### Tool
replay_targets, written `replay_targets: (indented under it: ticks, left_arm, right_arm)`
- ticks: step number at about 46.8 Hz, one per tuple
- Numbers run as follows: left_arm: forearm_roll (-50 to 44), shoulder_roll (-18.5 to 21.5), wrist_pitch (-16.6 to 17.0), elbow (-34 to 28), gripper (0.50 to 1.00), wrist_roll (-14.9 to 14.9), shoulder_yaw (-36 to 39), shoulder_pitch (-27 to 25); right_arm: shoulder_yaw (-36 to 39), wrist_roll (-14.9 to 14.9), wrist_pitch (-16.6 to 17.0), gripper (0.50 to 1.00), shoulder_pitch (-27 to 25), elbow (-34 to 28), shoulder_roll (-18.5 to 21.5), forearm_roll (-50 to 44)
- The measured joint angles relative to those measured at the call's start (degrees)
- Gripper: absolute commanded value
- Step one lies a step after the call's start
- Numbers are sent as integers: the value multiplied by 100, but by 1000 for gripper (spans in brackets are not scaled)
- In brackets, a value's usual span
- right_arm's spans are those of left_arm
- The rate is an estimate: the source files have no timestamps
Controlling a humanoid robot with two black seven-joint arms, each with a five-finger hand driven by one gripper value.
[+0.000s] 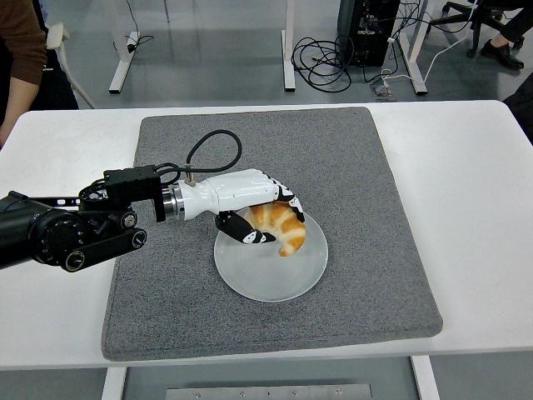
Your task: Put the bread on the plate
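Observation:
A golden croissant (pixel 281 228) is held over the upper part of the pale round plate (pixel 271 275), which lies in the middle of the grey mat (pixel 350 183). My left hand (pixel 268 215) is shut on the croissant, its fingers wrapped over the top and its thumb below. I cannot tell whether the bread touches the plate. The left arm reaches in from the left edge, low across the mat. The right arm is out of view.
The grey mat covers the centre of the white table (pixel 466 175). A person's arm in a brown sleeve (pixel 21 58) shows at the top left. Desk legs and cables (pixel 333 58) lie on the floor behind the table.

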Motion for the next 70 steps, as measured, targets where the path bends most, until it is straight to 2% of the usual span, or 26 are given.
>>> replay_targets:
  ticks: [9, 24, 56, 65, 70]
  left_arm:
    - [135, 0, 290, 0, 500, 0, 6, 247]
    - [135, 0, 490, 7, 500, 0, 7, 473]
    - [-40, -52, 509, 17, 500, 0, -54, 531]
    - [-159, -45, 509, 52, 573, 0, -52, 577]
    - [-165, -43, 508, 86, 651, 0, -53, 603]
  right_arm:
    - [0, 0, 0, 1000, 2, -3, 0, 0]
    - [0, 0, 0, 1000, 3, 0, 0, 0]
    - [0, 0, 0, 1000, 21, 1, 0, 0]
    - [0, 0, 0, 1000, 29, 1, 0, 0]
    - [0, 0, 0, 1000, 29, 8, 0, 0]
